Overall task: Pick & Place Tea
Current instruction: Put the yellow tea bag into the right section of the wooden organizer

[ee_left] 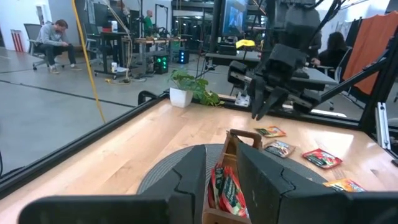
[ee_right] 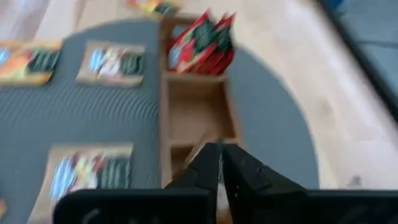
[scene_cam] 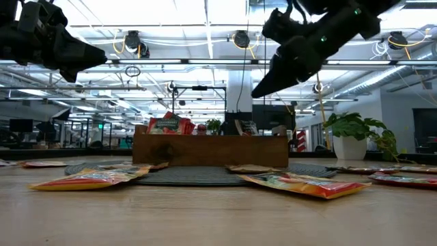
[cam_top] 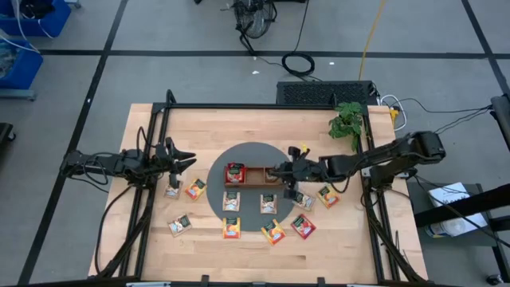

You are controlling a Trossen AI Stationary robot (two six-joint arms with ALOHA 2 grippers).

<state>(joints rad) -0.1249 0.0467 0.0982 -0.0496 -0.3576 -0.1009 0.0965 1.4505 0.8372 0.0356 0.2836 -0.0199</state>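
- The right claw (cam_top: 275, 171) was pictured clenched with nothing visibly between its fingers, poised above the right end of the wooden tray (cam_top: 256, 182).
- The left claw (cam_top: 190, 159) was held near the worktop's (cam_top: 398, 255) left side above loose packets; it was partly open with nothing between its fingers.
- Red tea packets (cam_top: 234, 172) were seen standing upright, bunched in the tray's left compartment; the middle compartment appeared empty.
- Other packets (cam_top: 269, 204), orange-yellow, red and pale with dark print, were left flat on the grey mat (cam_top: 247, 155) and bare wood around the tray.
- A risk was judged: thin, flat packets might be missed or slid aside by closing fingers, and the tray nudged by a low descent.
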